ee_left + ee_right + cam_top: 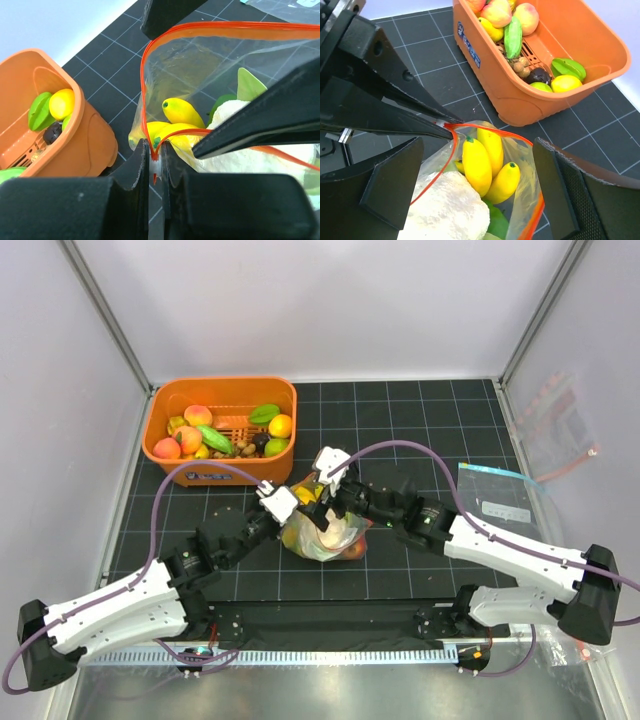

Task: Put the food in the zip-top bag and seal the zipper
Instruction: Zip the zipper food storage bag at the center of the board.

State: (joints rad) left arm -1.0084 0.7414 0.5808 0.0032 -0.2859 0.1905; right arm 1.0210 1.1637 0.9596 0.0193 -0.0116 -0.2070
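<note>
The zip-top bag (pixel 325 538) stands open at the table's centre, its red-orange zipper (pixel 144 75) spread wide. Inside lie yellow bananas (pixel 485 160), a white cauliflower (pixel 450 210) and a green piece (pixel 497 222). My left gripper (pixel 155 157) is shut on the near corner of the zipper and holds the mouth up; it also shows in the top view (pixel 297 512). My right gripper (pixel 475 195) is open, its fingers (pixel 560 195) straddling the bag's mouth from above. More food (pixel 200 430) lies in the orange basket.
The orange basket (pixel 222 475) stands at the back left, close behind the bag, and shows in both wrist views (pixel 600 45). A flat clear bag with a light-blue top edge (pixel 495 495) lies to the right, by my right arm.
</note>
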